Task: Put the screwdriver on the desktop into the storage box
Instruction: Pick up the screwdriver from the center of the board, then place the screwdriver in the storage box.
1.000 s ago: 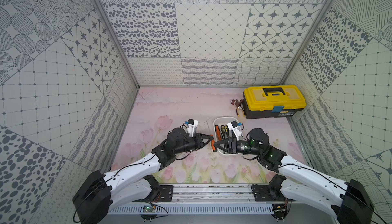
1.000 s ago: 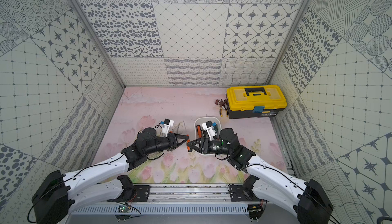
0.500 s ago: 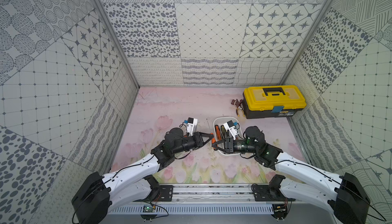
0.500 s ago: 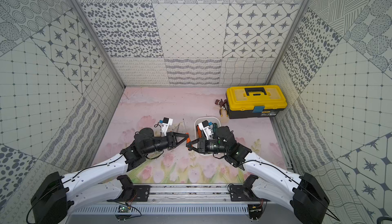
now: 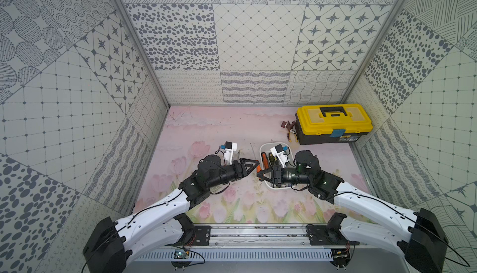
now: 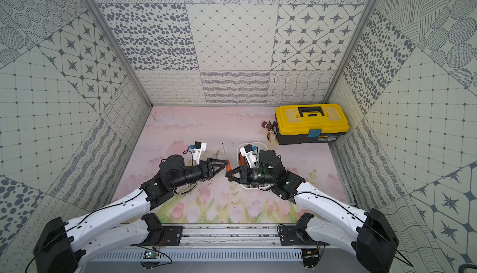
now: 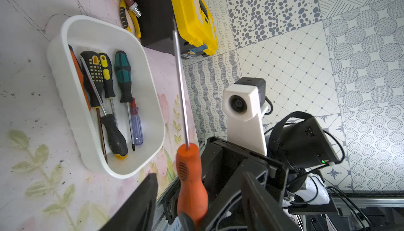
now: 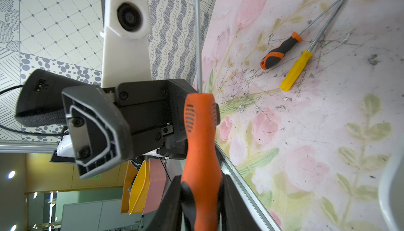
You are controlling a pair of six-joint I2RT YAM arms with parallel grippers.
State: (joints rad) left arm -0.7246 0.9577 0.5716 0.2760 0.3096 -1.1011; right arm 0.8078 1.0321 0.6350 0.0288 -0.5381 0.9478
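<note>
Orange screwdriver (image 8: pixel 200 136) held above the desktop (image 5: pixel 206 129), shaft toward 12 o'clock in both top views. Right gripper (image 8: pixel 201 188) pinches the handle's butt. Left gripper (image 7: pixel 200 175) fingers spread, flanking it. Box (image 7: pixel 65 28) at 3 o'clock. Risk: end-only pinch, so the long shaft may lever loose and drop short.

right gripper (image 8: pixel 201 186) clamps orange screwdriver (image 8: pixel 200 131) by its handle | left gripper (image 8: pixel 153 118) facing, jaws apart | desktop (image 8: pixel 328 131): orange-black screwdriver (image 8: pixel 279 51), yellow screwdriver (image 8: pixel 296 70) side by side, shafts meeting
</note>
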